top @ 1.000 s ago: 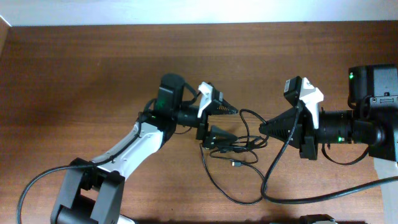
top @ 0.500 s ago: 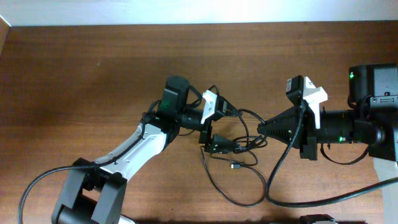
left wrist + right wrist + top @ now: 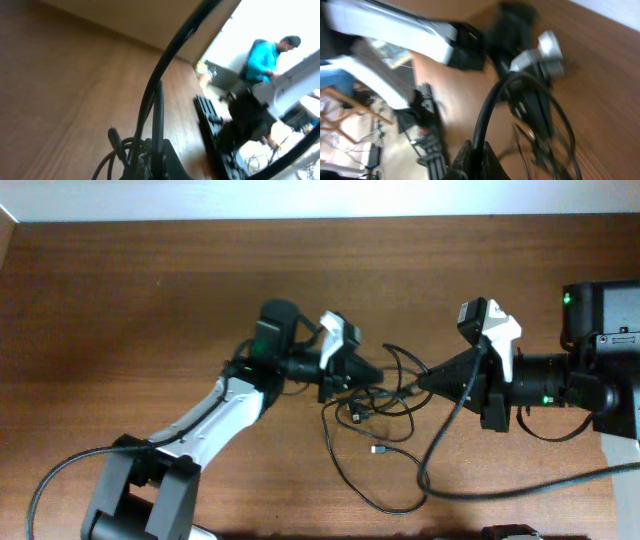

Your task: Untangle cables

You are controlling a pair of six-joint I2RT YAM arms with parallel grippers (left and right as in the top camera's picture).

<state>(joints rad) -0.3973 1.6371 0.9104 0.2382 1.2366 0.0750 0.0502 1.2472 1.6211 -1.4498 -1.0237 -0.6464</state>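
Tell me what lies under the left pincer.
Tangled black cables lie beneath the left pincer, on the wooden table. The pincer covers the spot where it meets them.

Right wrist view blurred; left end effector (image 3: 366,370) tips buried among cables (image 3: 380,402).

No words, numbers, brand names or signs can be read in any of the views. Both wrist views are too blurred for any small print to be made out.
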